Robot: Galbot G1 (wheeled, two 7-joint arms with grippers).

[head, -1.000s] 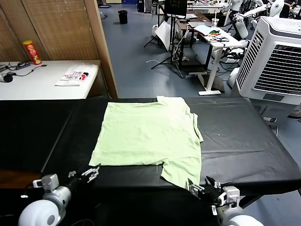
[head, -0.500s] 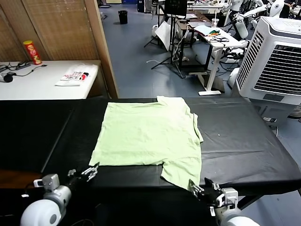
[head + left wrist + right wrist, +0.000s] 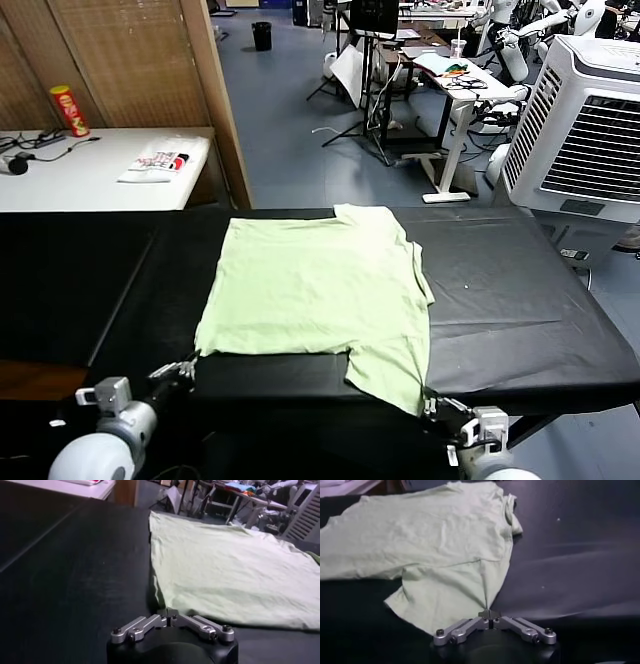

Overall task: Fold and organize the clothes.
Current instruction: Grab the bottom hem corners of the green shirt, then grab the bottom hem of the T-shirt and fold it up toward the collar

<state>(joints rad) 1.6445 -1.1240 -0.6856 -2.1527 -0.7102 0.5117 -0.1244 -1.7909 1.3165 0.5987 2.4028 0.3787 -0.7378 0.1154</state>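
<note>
Left pincer (image 3: 190, 366), right pincer (image 3: 428, 405) pinching T-shirt (image 3: 315, 285) near-edge corners.

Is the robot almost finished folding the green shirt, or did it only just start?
Only just starting. Done: the T-shirt is spread flat on the black table, with no fold in it yet. In hand: the left gripper is shut on the near left corner, and the right gripper is shut on the near sleeve's edge. Left to do: all the folding and tidying away.
</note>
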